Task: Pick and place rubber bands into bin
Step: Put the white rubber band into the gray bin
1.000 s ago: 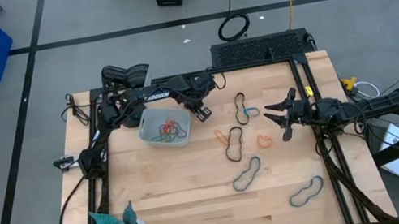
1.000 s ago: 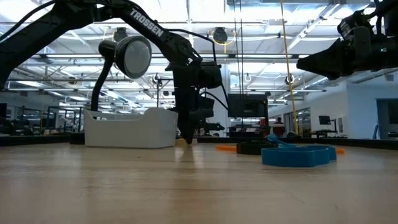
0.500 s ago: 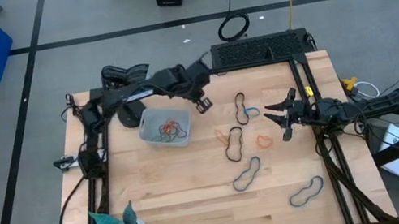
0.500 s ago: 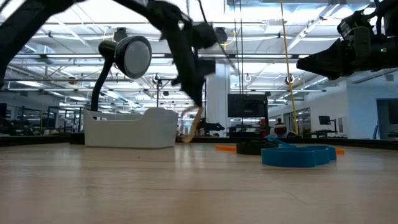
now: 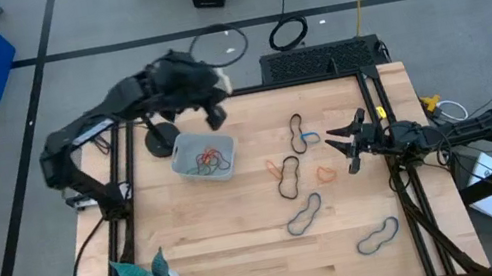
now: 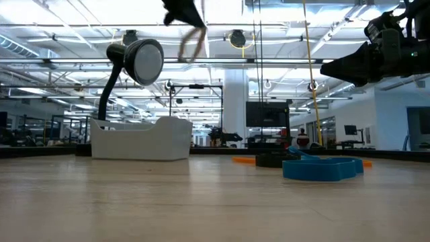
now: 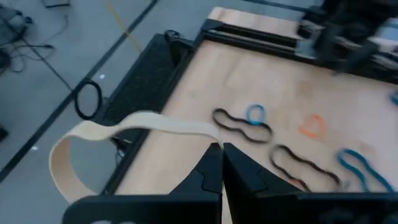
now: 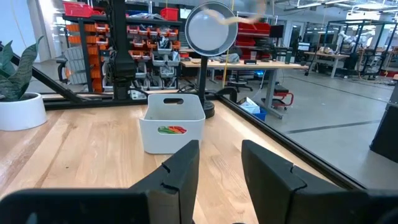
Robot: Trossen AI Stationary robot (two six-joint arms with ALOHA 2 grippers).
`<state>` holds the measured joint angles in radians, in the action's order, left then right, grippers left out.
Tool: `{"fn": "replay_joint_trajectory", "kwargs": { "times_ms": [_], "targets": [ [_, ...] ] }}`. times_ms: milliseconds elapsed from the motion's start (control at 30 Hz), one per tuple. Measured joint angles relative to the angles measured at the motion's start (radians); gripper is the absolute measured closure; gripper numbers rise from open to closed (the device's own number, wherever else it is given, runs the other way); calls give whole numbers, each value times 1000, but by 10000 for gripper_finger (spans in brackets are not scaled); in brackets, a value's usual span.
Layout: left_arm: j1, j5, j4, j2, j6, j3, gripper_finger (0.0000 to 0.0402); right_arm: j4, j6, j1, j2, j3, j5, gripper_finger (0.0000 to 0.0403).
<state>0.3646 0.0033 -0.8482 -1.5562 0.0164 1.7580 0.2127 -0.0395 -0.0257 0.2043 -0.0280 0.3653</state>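
Currently: tan band aloft, bench stock unsorted

Nearest the front edge of the bench, a blue-and-black rubber band is lying, then a black-and-blue one. Mid-bench, the right gripper is hovering with fingers parted, grasping nothing, near an orange band. Farther back, the bin is holding several coloured bands. Farthest, the left gripper is hanging raised over the far edge, clenched on a tan rubber band.
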Motion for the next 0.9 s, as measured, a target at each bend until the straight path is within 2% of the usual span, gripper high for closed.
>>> {"fn": "replay_joint_trajectory", "kwargs": {
  "times_ms": [267, 433, 633, 900],
  "targets": [
    [-31, -5, -256, 50, -81, -6, 397, 1, 0, 0, 0, 0, 0, 287],
    [-41, -4, -262, 38, -125, -129, 394, 9, 0, 0, 0, 0, 0, 287],
    [-41, 0, -160, 38, -183, -375, 395, 9, 12, 0, 0, 0, 0, 287],
    [-41, 88, 62, 39, -242, -631, 393, 8, 12, 0, 0, 0, 0, 287]
  ]
}}
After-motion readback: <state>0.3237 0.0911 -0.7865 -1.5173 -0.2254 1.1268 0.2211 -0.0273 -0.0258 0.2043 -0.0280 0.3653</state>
